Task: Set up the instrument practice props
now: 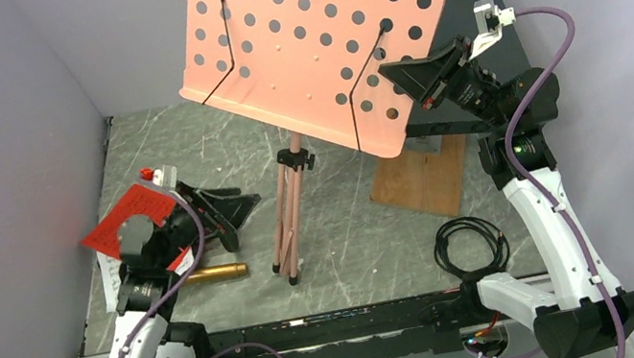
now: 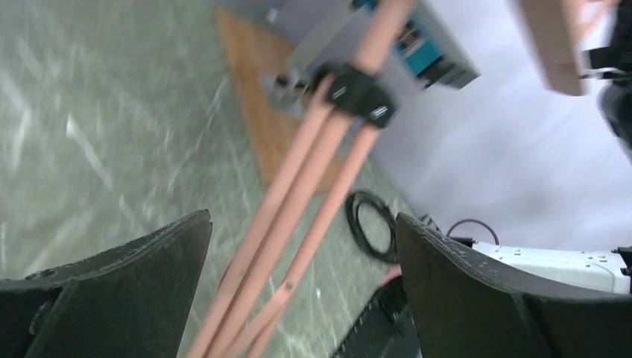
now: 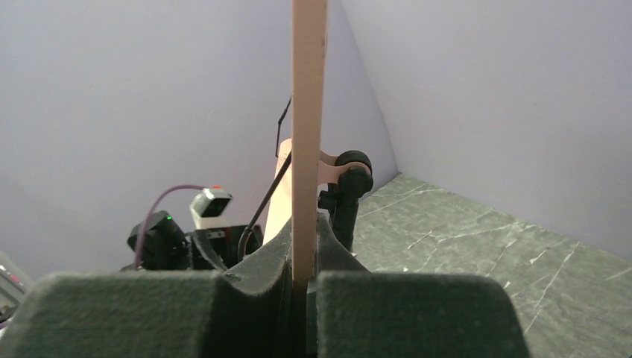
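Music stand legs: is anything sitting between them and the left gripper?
Nothing visible. In the left wrist view the music stand's pink legs show straight ahead, framed by the open left gripper, with no object in the gap.

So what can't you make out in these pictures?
Top view: the left arm covers one end of the gold microphone and much of the red music sheets.
Top view: the pink music stand hides much of the dark box.
Left wrist view: blurred; the stand's legs run off the bottom edge.
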Robot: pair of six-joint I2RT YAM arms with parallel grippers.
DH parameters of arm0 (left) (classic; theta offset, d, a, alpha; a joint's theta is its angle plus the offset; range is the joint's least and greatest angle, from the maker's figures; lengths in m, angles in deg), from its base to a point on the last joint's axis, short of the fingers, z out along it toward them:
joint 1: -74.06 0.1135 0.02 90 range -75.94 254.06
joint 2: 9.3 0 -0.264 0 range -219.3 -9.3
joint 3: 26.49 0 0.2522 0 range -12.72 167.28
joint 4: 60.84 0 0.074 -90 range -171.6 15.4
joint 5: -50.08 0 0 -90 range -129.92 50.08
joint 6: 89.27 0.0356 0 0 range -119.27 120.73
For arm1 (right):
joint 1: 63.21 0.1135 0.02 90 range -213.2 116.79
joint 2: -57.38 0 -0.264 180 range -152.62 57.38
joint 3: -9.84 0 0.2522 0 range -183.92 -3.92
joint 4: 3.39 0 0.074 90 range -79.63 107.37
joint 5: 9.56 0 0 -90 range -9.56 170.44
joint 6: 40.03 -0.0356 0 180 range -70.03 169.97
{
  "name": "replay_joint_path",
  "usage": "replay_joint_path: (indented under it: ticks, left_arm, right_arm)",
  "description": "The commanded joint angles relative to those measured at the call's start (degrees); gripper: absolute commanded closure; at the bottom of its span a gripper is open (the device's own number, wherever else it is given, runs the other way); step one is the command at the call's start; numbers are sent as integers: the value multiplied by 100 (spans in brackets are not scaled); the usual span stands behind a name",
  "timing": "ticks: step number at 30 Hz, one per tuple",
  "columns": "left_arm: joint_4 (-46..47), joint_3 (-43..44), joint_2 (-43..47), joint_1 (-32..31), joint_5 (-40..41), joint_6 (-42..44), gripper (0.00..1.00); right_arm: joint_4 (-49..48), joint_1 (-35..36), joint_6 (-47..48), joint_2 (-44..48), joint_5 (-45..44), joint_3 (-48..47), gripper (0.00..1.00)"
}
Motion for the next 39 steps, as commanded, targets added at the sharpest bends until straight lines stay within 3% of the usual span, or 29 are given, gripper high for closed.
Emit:
replay_joint_path:
  ticks: [1, 4, 9, 15, 20, 32, 34, 39]
  left_arm:
    - [2956, -245, -42, -540, 932, -51, 3]
    - [3353, 105, -764, -1161, 1264, 397, 7]
    - [3183, 896, -1706, -2640, 2391, 1740, 11]
    - [3462, 1345, -2520, -3591, 4037, 2621, 22]
    - [3547, 1575, -2760, -3764, 4683, 2667, 23]
    - [1723, 2544, -2743, -3765, 4896, 2255, 2]
    - [1517, 2628, -2720, -3765, 4762, 2287, 3]
    - [1621, 2645, -2843, -3765, 4676, 2392, 19]
  right_arm:
    - [-1083, 68, 1143, 132, 526, -178, 100]
    - [-1060, 94, 1134, 118, 526, -204, 100]
    - [-1044, 121, 1071, 111, 519, -281, 100]
    - [-953, 167, 1077, 119, 484, -372, 100]
    - [-769, 197, 1189, 151, 490, -436, 100]
    - [-273, 492, 1607, 175, 313, -651, 100]
    - [-187, 525, 1655, 157, 314, -723, 100]
    - [-166, 575, 1645, 131, 347, -795, 100]
